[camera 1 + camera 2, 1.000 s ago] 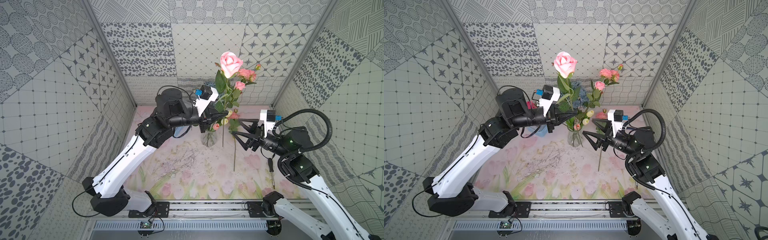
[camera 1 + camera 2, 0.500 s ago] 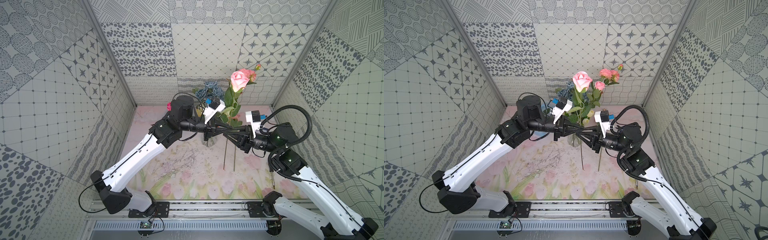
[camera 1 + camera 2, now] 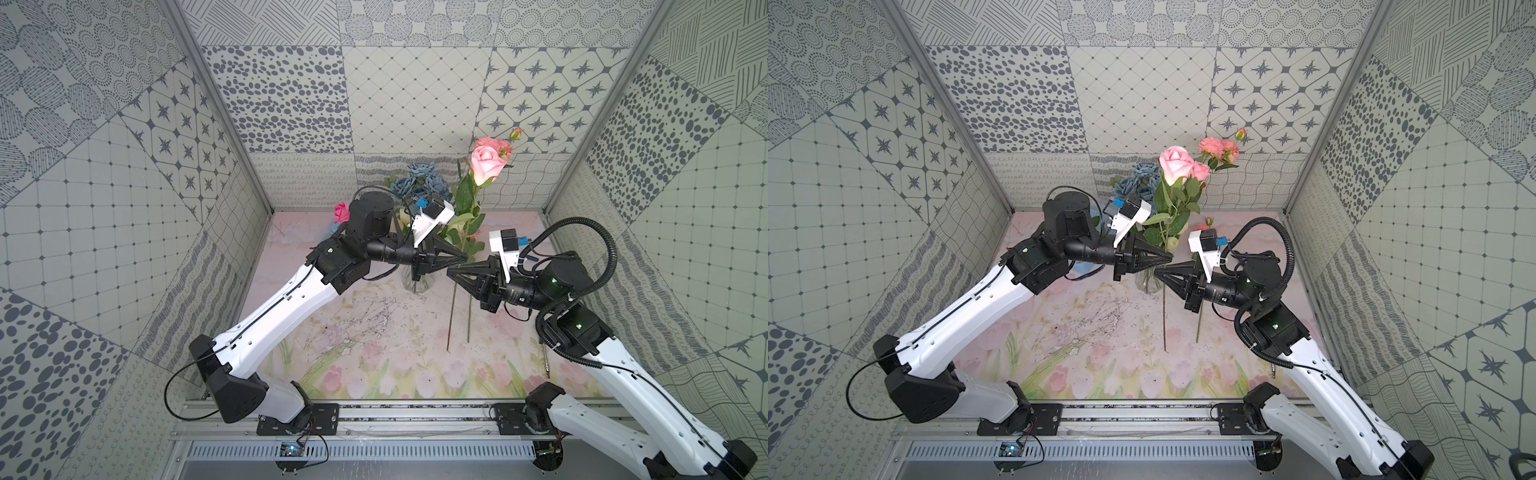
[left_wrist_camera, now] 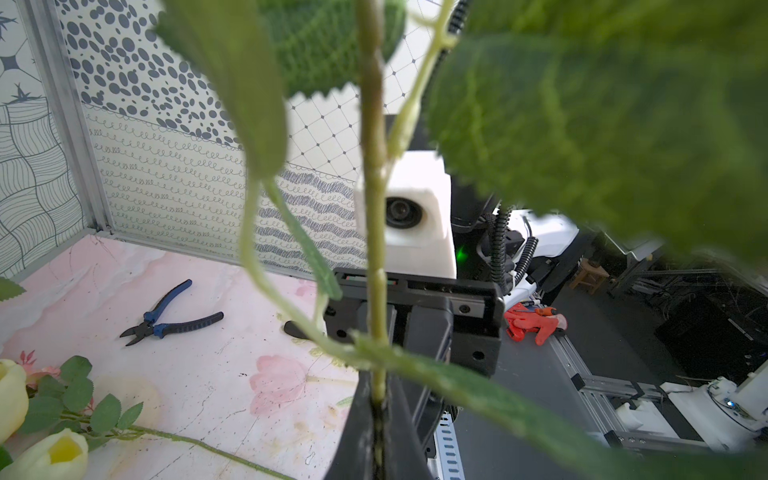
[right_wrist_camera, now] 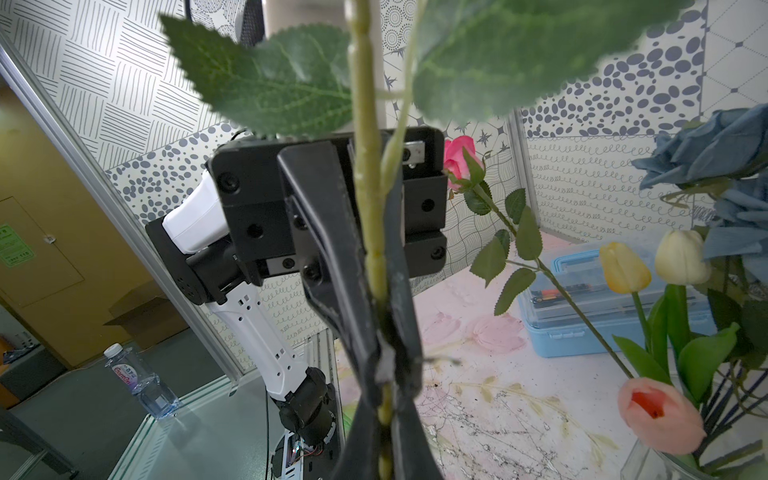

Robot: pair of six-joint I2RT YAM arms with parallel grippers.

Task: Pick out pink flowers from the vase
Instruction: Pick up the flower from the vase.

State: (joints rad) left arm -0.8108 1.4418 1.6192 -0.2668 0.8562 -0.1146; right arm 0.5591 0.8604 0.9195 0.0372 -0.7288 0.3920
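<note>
At centre frame in a top view, the pink rose (image 3: 484,165) is held outside the vase (image 3: 417,286). Its stem (image 3: 451,316) is clamped by the left gripper (image 3: 466,262) and the right gripper (image 3: 450,272), both closed tightly on it. If either arm is moved before one grip is released, the stem may be bent or torn. The adjacent vase could also be toppled.

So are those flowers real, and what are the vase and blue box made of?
The pink rose looks artificial: matte leaves with a cloth-like weave, and a stem that seems moulded plastic. The vase seems clear glass, glossy and see-through. The blue box looks like translucent plastic; its contents show faintly through.
</note>
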